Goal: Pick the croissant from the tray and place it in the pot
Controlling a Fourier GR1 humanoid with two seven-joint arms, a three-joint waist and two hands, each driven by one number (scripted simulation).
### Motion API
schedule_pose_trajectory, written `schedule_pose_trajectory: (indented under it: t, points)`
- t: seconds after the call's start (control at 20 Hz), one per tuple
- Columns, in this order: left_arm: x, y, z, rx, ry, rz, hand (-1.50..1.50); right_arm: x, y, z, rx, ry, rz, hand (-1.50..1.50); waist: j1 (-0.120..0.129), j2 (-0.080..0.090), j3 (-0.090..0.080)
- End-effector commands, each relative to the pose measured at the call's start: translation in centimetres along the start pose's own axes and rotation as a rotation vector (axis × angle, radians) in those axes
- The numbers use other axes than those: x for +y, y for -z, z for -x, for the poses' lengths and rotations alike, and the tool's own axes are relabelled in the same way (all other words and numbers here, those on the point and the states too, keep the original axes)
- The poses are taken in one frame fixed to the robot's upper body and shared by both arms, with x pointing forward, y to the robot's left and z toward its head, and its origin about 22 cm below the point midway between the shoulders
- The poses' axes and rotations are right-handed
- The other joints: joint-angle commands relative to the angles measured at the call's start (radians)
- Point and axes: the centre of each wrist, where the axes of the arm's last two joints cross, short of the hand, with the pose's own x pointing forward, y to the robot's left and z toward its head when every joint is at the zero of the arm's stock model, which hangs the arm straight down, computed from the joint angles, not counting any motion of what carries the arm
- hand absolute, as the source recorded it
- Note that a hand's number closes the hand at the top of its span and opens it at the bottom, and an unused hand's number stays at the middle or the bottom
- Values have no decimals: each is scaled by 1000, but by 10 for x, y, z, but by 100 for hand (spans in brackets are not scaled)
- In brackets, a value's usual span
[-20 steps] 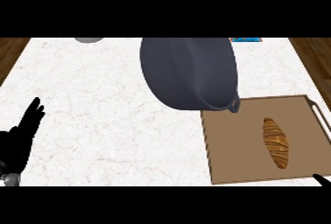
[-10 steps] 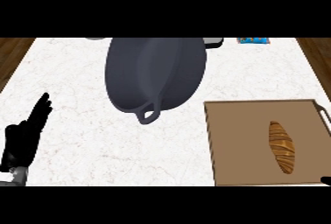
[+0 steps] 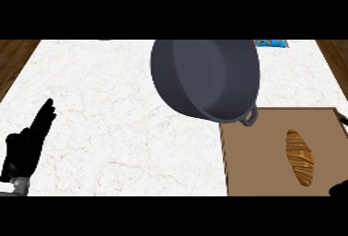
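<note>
The croissant lies lengthwise on the brown tray at the right of the counter. Left of and behind the tray stands the dark grey pot, with nothing showing inside it and its small loop handle overlapping the tray's far left corner. My left hand rests open at the lower left, fingers up, far from both. Only a black tip of my right hand shows at the lower right edge, just beyond the croissant's near end.
A blue packet lies at the counter's far edge, right of the pot. White marble counter spreads between my left hand and the tray. Dark wood borders the counter at both sides.
The pot now shows further right than half a second ago, its handle pointing at the tray instead of to the lower left. Croissant, tray and left hand have barely shifted.
</note>
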Motion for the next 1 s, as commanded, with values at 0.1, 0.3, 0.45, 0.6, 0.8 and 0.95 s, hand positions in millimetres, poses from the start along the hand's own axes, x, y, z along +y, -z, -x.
schedule_pose_trajectory:
  t: [0.1,0.3,0.45,0.6,0.8,0.95]
  points:
    - [-7,-2,10,3,-1,-15,0,6,19,-42,23,-43,-123,-150,-19,-4,1]
    - [8,-13,-1,5,-18,-2,0,1,36,-51,74,-101,-147,-150,-18,-5,1]
    - [21,0,-14,18,4,-32,0,23,42,-55,95,-126,-152,-150,-27,-6,1]
    - [-4,-13,0,21,5,-29,0,44,59,-39,108,-144,-161,-150,-29,-6,2]
    - [0,-7,4,16,-2,-27,0,28,67,-52,136,-166,-193,-150,-31,-6,1]
    - [3,9,6,29,-15,-12,0,50,66,-48,140,-151,-199,-150,-36,-6,1]
